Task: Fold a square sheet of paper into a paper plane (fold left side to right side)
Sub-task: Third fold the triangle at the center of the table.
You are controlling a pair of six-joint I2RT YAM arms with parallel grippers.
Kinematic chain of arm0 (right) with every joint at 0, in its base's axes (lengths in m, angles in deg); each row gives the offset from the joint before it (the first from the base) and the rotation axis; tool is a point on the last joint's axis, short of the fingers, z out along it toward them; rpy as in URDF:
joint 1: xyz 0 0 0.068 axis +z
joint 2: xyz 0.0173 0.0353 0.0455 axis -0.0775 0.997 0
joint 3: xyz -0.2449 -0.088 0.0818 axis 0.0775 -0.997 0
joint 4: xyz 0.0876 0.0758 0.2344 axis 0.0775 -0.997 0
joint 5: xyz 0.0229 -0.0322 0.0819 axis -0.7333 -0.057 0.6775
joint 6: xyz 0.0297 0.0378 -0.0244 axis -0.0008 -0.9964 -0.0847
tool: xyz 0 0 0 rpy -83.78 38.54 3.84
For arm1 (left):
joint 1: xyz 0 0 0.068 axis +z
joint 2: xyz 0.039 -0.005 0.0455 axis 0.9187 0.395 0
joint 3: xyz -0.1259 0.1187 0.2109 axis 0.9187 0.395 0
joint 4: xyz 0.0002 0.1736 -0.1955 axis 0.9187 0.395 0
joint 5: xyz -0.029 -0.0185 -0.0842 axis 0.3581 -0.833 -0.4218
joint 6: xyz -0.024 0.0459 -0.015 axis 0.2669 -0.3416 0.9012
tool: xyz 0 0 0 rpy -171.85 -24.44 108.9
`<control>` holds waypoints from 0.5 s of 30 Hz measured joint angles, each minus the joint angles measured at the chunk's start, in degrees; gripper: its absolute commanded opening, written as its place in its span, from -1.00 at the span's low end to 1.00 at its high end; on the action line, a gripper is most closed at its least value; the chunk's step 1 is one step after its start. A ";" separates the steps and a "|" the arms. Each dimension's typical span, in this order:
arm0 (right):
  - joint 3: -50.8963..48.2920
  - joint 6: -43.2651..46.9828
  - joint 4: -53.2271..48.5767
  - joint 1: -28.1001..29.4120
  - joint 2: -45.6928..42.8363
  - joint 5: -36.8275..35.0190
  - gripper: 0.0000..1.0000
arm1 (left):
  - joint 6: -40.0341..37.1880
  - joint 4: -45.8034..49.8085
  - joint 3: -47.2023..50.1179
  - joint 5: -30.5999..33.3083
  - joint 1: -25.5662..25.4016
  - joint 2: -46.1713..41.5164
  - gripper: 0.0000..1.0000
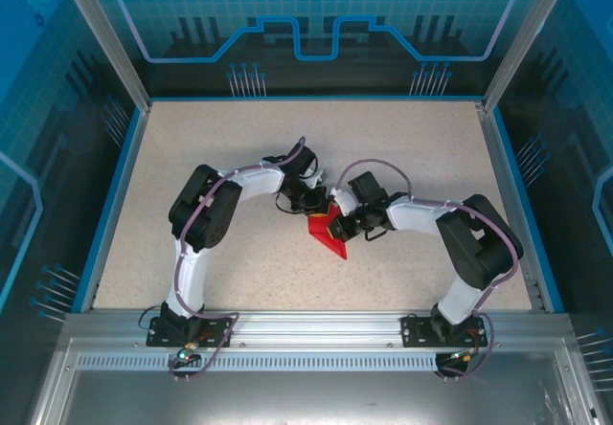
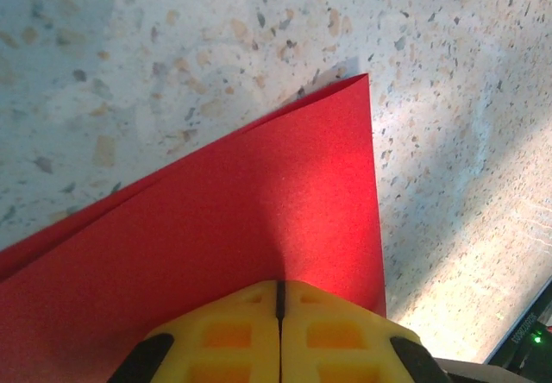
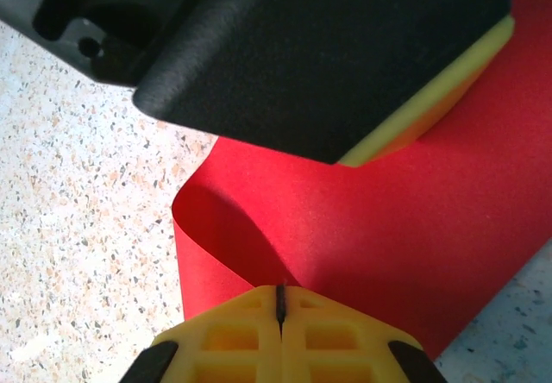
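Closest in the right wrist view, the right gripper (image 3: 280, 314) has its yellow fingers pressed together on the square sheet of paper (image 3: 362, 228), whose red edge rises into the seam between them, so it looks pinched. Just beyond, the sheet rolls over in a soft loop at its left, not yet creased. Past that, the left gripper (image 3: 405, 98) lies over the red surface. Its own camera shows its fingers closed too, with the paper running beneath them, though whether they clamp it or merely press it down I cannot tell. The sheet sits in the middle of the table (image 1: 239, 138), between the two grippers, doubled over with its layers slightly apart along one edge. The fold seems brought across but not flattened. To do it well, I judge the free corners should be matched before any pressing — then one gripper holds them fixed while the other sweeps along the loop from the middle outward, low and slow, since paper this thin may skew or buckle if dragged
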 measured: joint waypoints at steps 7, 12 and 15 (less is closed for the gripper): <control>0.00 0.00 0.00 -0.96 0.92 -0.11 -1.00 | -0.11 -0.02 -0.09 -0.02 -0.04 0.09 -0.89; 0.00 0.00 0.00 -1.36 1.25 -0.52 -1.00 | -0.13 0.00 -0.11 -0.02 -0.04 0.11 -0.89; 0.00 0.00 -0.02 -1.68 1.42 -0.72 -1.00 | -0.13 0.00 -0.11 -0.02 -0.04 0.13 -0.90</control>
